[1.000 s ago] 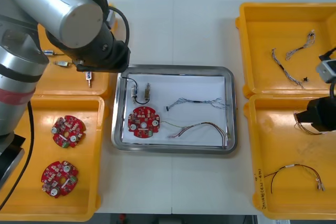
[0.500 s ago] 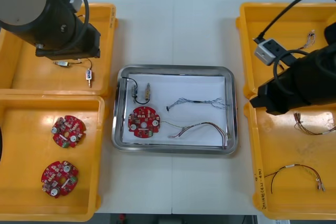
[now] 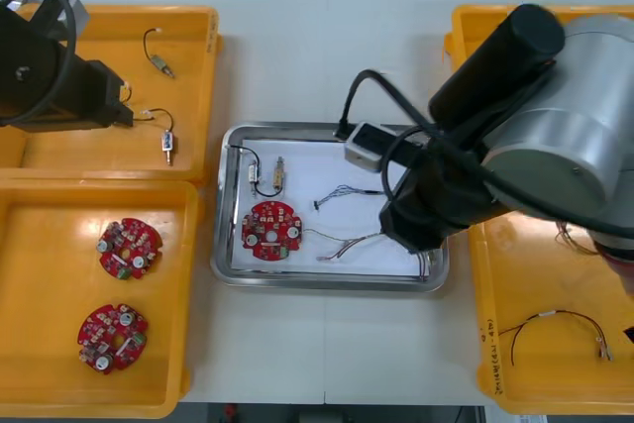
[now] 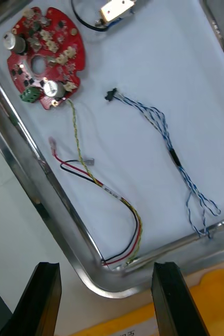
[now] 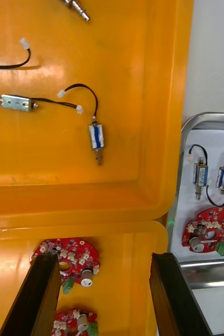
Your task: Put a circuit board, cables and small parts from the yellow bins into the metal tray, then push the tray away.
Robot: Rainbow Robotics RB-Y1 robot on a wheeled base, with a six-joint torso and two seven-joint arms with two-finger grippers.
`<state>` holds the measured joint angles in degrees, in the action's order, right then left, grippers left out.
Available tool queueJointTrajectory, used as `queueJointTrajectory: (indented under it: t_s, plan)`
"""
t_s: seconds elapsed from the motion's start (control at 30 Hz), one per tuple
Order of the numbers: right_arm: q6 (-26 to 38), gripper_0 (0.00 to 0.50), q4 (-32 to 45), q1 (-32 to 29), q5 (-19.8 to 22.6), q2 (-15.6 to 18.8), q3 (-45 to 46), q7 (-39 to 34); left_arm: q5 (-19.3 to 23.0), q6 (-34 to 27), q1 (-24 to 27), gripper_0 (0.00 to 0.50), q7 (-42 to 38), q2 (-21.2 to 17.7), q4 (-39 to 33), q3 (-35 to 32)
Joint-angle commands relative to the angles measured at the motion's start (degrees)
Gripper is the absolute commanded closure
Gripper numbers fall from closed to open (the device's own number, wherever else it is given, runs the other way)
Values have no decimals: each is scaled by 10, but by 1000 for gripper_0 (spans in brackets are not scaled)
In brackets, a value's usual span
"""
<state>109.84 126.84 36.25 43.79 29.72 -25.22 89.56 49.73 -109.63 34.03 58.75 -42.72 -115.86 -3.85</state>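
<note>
- The right gripper hangs with its 2 black fingers spread and nothing between them. It is well above the rim of the shiny rectangular metal tray, at the corner next to a right-hand yellow plastic bin.
- Beyond those fingers, inside the tray, lie the round red circuit board, the twisted blue and white cable, the red and yellow cable and the small metal parts. Loading looks done, so the push seems next.
- A push from this corner is off-centre, so the tray could swing into the bin instead of sliding straight away.
- The red and yellow cable ends against the rim nearest the fingers. A finger dropping inside the rim could snag it and drag it out.
- The rim is low, so the fingers could ride over it and slip.
- The left gripper, likewise spread and empty, moves above the 2 left-hand yellow bins.
</note>
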Motion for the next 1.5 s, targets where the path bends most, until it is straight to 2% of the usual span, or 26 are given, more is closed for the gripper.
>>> queueJointTrajectory:
  t_s: [0.03,0.23,0.4,0.73,1.03,1.2,1.37,1.5]
  plan:
    - [2,0,-5,48,-5,-27,-70,30,10,-4,-42,0,44,-46,-52,-24]
    - [2,0,-43,84,-3,-32,-157,32,35,-4,-97,0,47,-57,-94,-64]
    - [-7,0,-70,105,-5,-37,-200,35,37,-4,-123,0,48,-59,-118,-88]
    - [-94,0,-121,127,-13,-41,-263,40,48,-4,-172,0,65,-61,-141,-143]
    - [-138,0,-137,141,-51,-41,-323,40,37,-4,-206,0,74,-61,-147,-169]
    - [-147,0,-141,154,-49,-41,-349,45,12,-4,-229,0,77,-60,-164,-173]
    - [-147,0,-142,168,-65,-41,-382,48,17,-4,-243,0,78,-61,-164,-187]
    - [-147,0,-141,171,-62,-41,-390,52,21,-4,-249,0,79,-60,-164,-189]
